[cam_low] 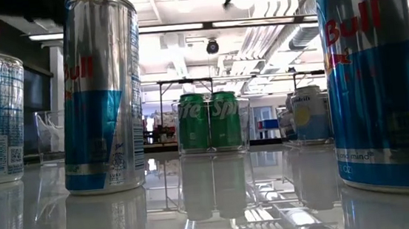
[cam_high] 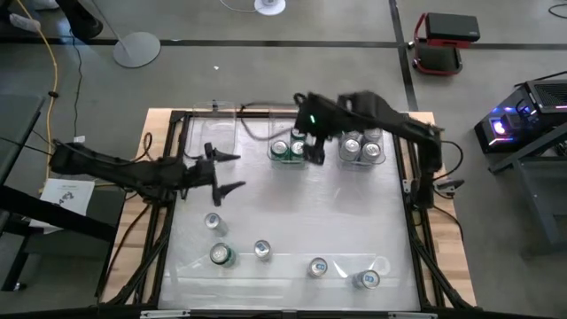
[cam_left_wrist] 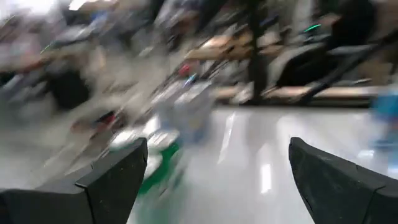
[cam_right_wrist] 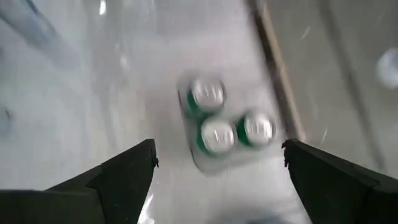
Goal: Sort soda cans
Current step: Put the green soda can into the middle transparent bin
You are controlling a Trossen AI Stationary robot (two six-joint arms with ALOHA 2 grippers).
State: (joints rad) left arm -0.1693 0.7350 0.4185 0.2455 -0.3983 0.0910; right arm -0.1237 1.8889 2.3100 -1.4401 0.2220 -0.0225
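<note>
The right tool (cam_high: 312, 140) hung with its fingers apart and empty, directly above three green soda cans (cam_right_wrist: 219, 123) grouped in a clear bin (cam_high: 290, 151); another bin of silver cans (cam_high: 361, 146) stood just beside it; the left tool (cam_high: 226, 172) moved fast, fingers wide apart, with loose cans (cam_high: 262, 250) on the tabletop (cam_high: 301, 213) well beyond it.

Shiny aluminium soda cans (cam_low: 101, 94), clear plastic bin (cam_high: 289, 149), glossy white table (cam_high: 292, 221), wooden edges
</note>
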